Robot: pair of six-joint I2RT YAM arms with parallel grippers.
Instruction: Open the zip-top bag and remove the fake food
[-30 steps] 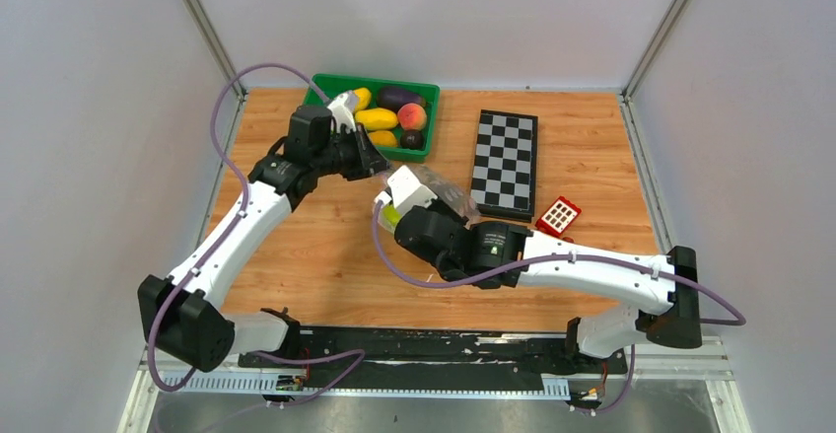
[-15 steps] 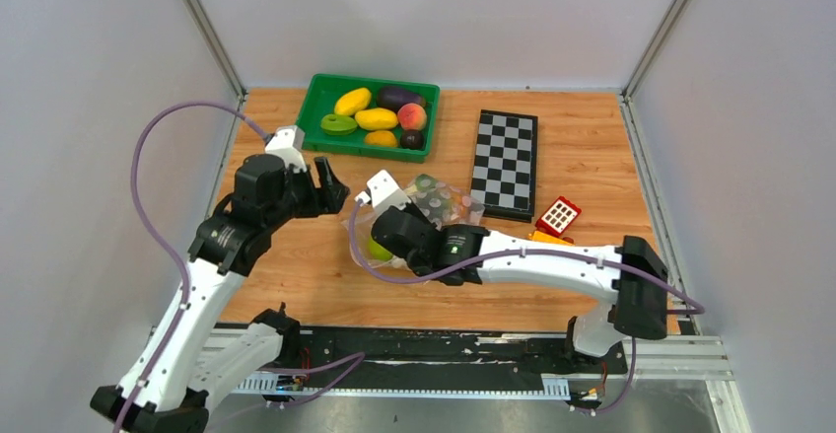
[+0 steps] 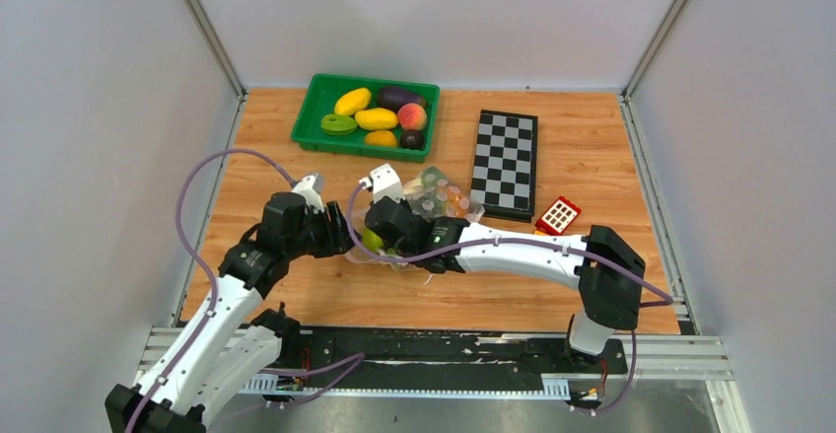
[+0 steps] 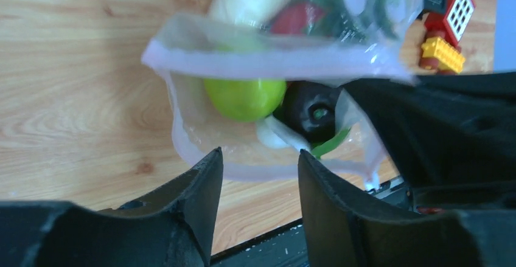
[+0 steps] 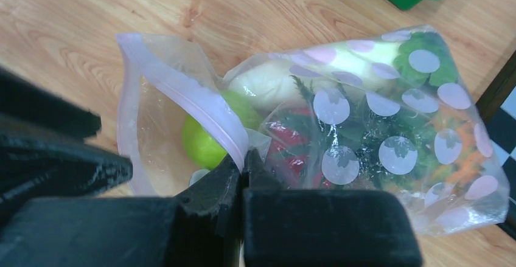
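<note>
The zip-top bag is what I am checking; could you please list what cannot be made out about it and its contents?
- Right wrist view: inside the zip-top bag, the red piece and leafy greens blur behind dotted plastic; the right gripper covers part of the green pear.
- Left wrist view: the bag's far end is cut off by the top edge; the right gripper's dark body hides its right side.
- Top view: the arms cover most of its mouth.

I count two robot arms, the left arm (image 3: 222, 300) and the right arm (image 3: 522, 252). There is one green tray (image 3: 325, 143) with seven toy fruits (image 3: 377, 118), one chessboard (image 3: 505, 164), one block toy (image 3: 558, 216) and one dotted bag (image 3: 439, 199). In the bag, one green pear (image 4: 244, 98) is countable.
</note>
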